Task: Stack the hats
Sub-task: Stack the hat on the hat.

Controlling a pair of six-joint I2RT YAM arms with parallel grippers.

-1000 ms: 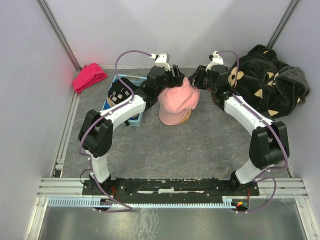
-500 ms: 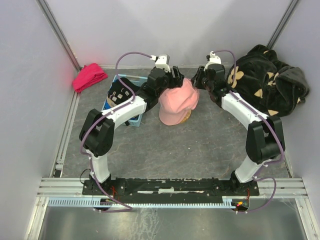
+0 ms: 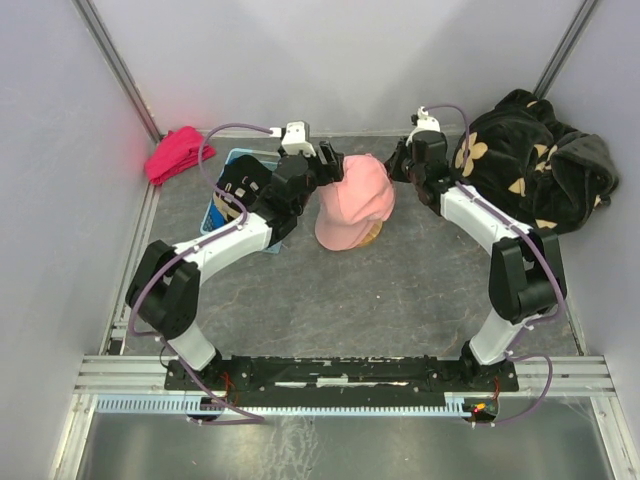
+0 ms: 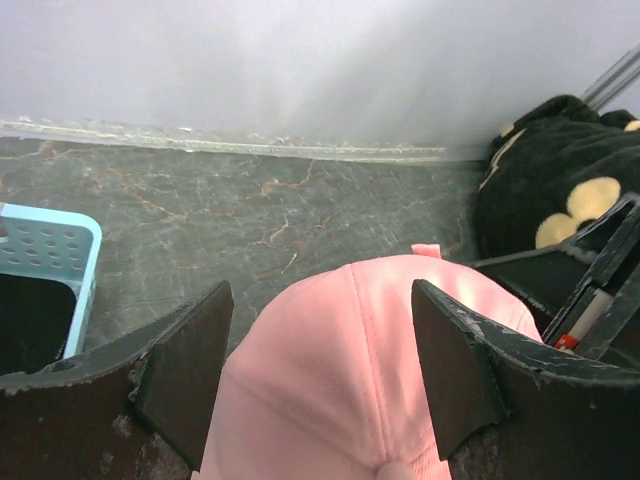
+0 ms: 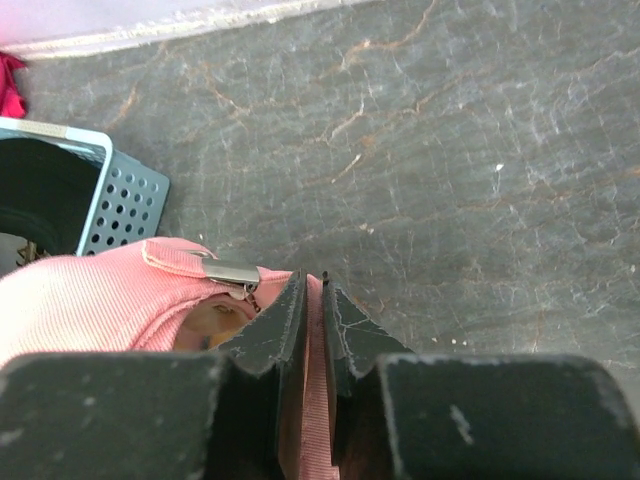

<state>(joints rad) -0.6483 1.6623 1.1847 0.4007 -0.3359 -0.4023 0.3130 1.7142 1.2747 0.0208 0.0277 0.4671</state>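
right claw clamps on the pink hat's back edge as the left arm swings wide

over the last second the left arm has been swung outward, its elbow now well to the left, and the left gripper [image 3: 333, 172] has been drawn back a little toward the blue basket [image 3: 222, 192]. the black plush fabric [image 3: 540, 170] and the red-pink cloth [image 3: 178, 152] are left where they were. the pink hat [image 3: 355, 200] is still found mid-table, between the two claws, nudged only slightly. a tan hat [image 3: 372, 236] is judged to lie under it, with only an edge showing.

the right gripper [image 3: 398, 165] has been brought together in that same second. pink fabric is now pinched between its jaws. from this it is judged that the hat is being secured for a lift or a straightening on the stack, with the left claw freed to help.

the pinch cannot be made out from above. it is shown only by the right wrist view: the right gripper [image 5: 312, 282] is clamped on the pink hat [image 5: 90, 300] just beside its metal strap buckle [image 5: 230, 270]. the left wrist view alone shows the left gripper [image 4: 320, 300] with its fingers [image 4: 185, 370] held apart, straddling the crown of the pink hat [image 4: 340, 390] and holding nothing.
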